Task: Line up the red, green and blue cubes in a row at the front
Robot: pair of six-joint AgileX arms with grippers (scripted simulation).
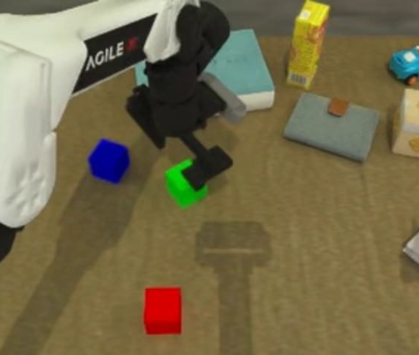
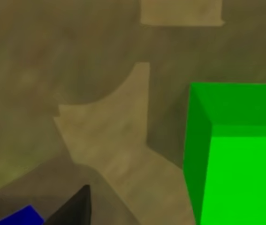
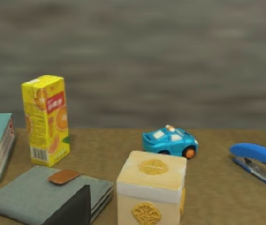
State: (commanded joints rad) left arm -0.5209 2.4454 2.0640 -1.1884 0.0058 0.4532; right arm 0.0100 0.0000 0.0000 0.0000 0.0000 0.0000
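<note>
Left pincer [image 1: 194, 171] astride green cube [image 1: 185, 187], grip unclear, cube turned slightly askew

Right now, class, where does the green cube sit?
In the top view, the green cube sits left of centre, under the left gripper, with the blue cube to its left.

Rendered simulation tabletop, brown cloth-textured table [image 1: 327, 244] before a flat grey backdrop, AgileX-branded arm overhead, random household props scattered: juice carton [image 3: 46, 119], toy car [image 3: 170, 141], stapler [image 3: 257, 161], grey wallet [image 1: 331, 124], teal book [image 1: 246, 63]
</note>
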